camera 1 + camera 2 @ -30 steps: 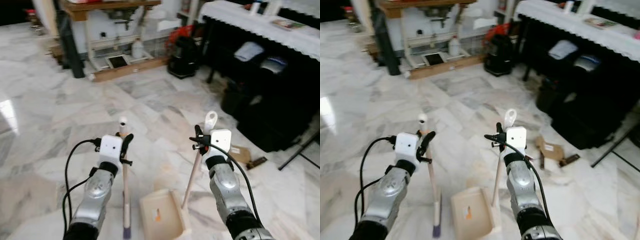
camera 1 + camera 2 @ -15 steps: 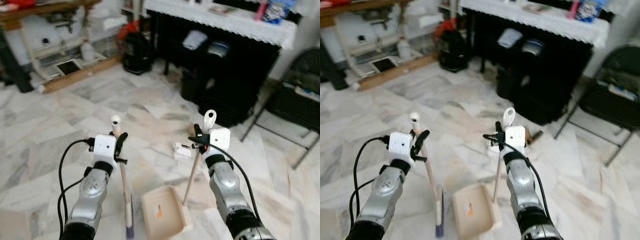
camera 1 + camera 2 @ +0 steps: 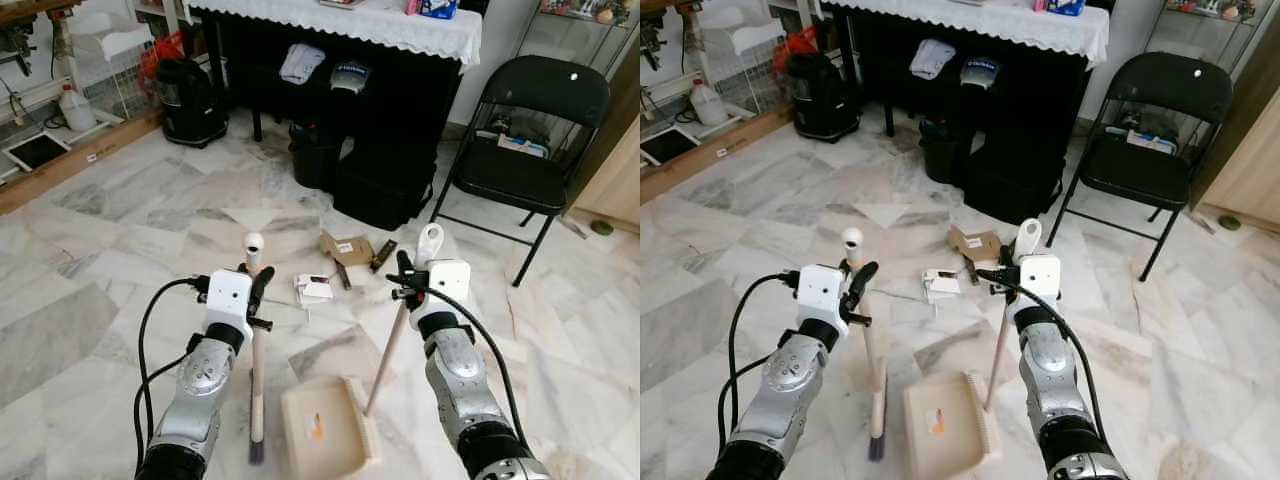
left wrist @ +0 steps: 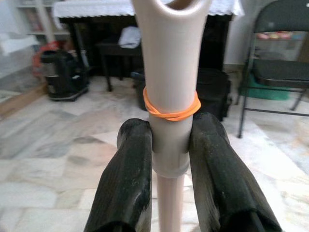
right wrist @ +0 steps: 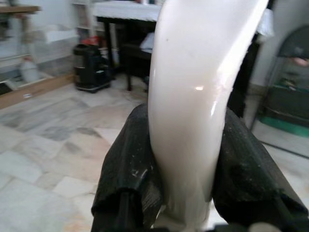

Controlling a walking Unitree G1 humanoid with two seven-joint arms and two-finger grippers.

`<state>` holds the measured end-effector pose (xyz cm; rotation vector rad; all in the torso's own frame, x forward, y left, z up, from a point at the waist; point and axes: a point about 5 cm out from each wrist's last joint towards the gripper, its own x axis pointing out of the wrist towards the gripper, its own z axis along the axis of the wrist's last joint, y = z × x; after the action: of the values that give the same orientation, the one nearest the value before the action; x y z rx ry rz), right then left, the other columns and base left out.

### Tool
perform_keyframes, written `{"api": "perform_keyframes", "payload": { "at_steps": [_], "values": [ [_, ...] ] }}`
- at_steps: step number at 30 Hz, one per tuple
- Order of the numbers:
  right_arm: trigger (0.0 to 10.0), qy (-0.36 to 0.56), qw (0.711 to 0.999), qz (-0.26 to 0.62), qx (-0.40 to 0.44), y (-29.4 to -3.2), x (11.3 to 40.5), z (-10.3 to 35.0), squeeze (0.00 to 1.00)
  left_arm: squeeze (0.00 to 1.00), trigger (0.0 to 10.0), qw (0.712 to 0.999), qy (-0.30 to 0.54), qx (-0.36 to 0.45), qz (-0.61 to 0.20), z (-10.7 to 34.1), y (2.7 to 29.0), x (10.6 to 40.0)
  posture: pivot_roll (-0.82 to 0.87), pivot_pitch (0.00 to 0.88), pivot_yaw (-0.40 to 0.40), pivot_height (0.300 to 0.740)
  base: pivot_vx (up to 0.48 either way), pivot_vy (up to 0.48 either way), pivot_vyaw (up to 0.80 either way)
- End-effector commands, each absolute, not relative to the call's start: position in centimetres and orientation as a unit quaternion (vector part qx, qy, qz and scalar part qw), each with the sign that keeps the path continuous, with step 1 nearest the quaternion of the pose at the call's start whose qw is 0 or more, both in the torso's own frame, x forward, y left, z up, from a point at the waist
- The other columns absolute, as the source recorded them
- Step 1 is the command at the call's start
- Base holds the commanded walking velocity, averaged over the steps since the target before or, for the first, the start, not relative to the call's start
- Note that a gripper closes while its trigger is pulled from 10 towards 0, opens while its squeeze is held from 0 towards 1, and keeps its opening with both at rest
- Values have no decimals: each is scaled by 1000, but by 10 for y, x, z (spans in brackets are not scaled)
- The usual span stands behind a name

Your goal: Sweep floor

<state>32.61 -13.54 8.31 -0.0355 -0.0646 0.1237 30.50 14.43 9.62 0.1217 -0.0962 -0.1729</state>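
Observation:
My left gripper is shut on a pale broom handle that stands nearly upright, its dark bristles down on the marble floor. The left wrist view has the black fingers clamping the handle just below an orange rubber band. My right gripper is shut on the white-topped handle of a beige dustpan, which rests on the floor between my arms. Ahead of the pan lie a white paper scrap, a torn piece of cardboard and a dark stick.
A black folding chair stands ahead on the right. A black-draped table with a white lace cloth runs along the back, with dark bins under it. A black vacuum and a white jug sit at the left.
The whole view has swung to the right, bringing the folding chair and the floor litter into sight. Both grippers keep the same hold on their handles.

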Motion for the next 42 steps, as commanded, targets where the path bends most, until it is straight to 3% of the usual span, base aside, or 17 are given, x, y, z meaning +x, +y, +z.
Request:
{"api": "perform_keyframes", "payload": {
  "at_steps": [1,9,19,25,42],
  "values": [
    [10000,-68,996,64,-14,-133,331,98,0,0,10000,992,-65,62,-84,104,144,307,112,0,-35,740,0,0,0],
    [10000,-66,996,64,-13,-133,331,97,0,0,10000,992,-61,71,-84,103,144,307,114,0,-37,740,0,0,0],
    [10000,-75,993,79,-38,-129,330,98,0,0,10000,993,-58,73,-79,102,146,308,114,0,-37,740,299,0,0],
    [10000,-77,993,85,-38,-127,329,99,0,0,10000,993,-58,72,-78,102,146,308,116,0,-37,740,311,0,746],
    [10000,-74,994,81,-24,-127,329,98,0,0,10000,993,-57,72,-80,102,146,308,113,0,-36,740,311,0,0]
  ]
}}
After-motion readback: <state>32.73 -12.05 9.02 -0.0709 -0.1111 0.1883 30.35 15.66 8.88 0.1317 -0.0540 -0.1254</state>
